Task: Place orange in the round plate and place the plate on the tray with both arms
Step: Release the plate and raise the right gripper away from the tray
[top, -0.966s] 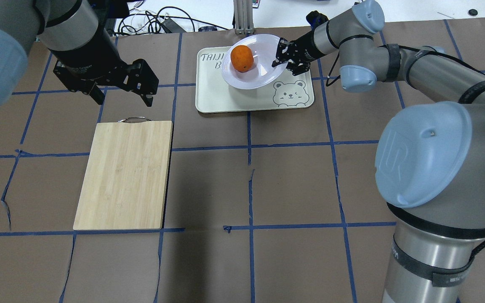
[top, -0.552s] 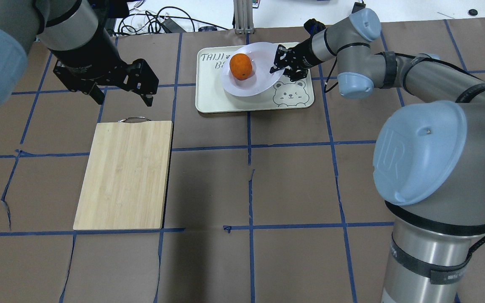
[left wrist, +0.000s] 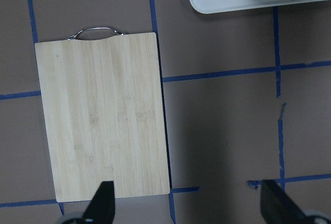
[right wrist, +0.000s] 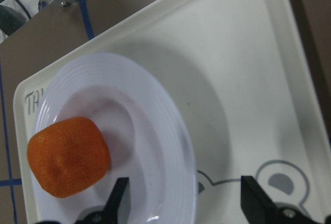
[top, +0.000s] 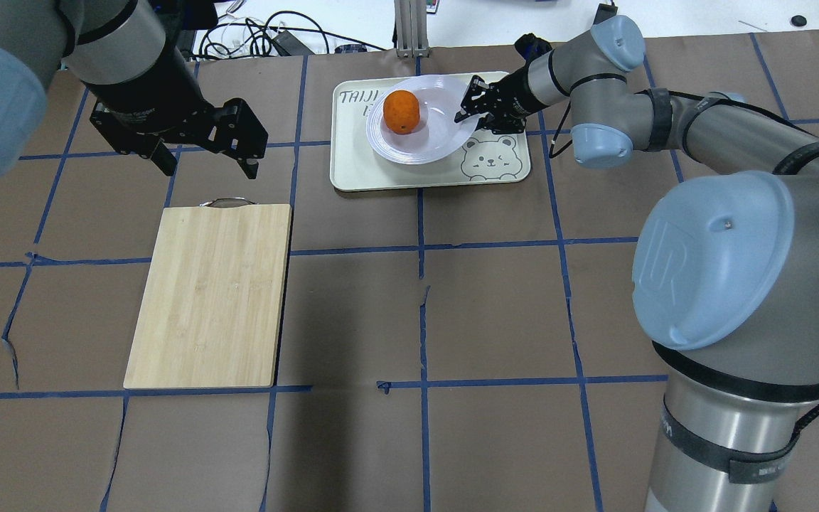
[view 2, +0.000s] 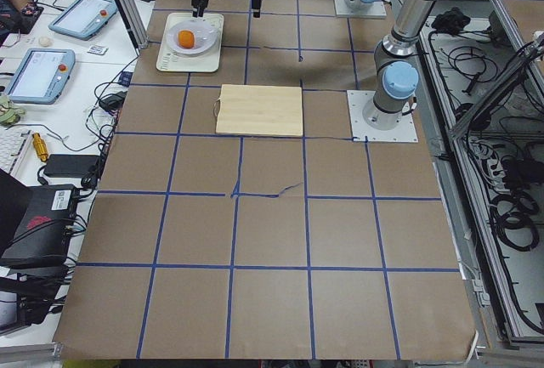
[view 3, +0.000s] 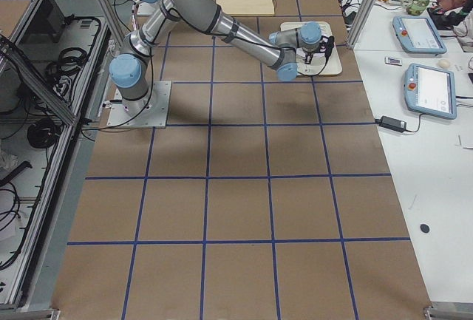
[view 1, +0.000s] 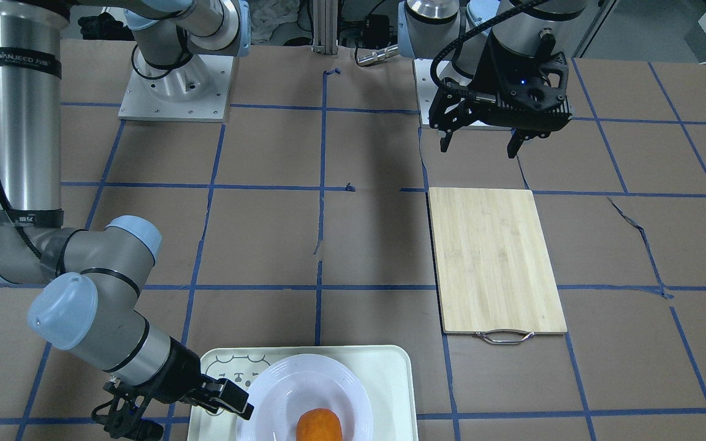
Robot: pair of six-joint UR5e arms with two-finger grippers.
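Lower and flatter than a second ago, the round plate (top: 427,142) now lies on the tray (top: 381,174), shifted a little toward the tray's lettered end; before, we saw it tipped up above the tray. The orange (top: 402,112) sits in the plate's well, on the side away from the right gripper (top: 468,105). That gripper has come down with the plate to its rim by the bear drawing (top: 486,158). In its wrist view we see the fingers well apart, one over the plate, the other over the tray. Our left gripper (top: 209,169) has not moved: it hangs with fingers spread wide, just past the cutting board (top: 210,295).
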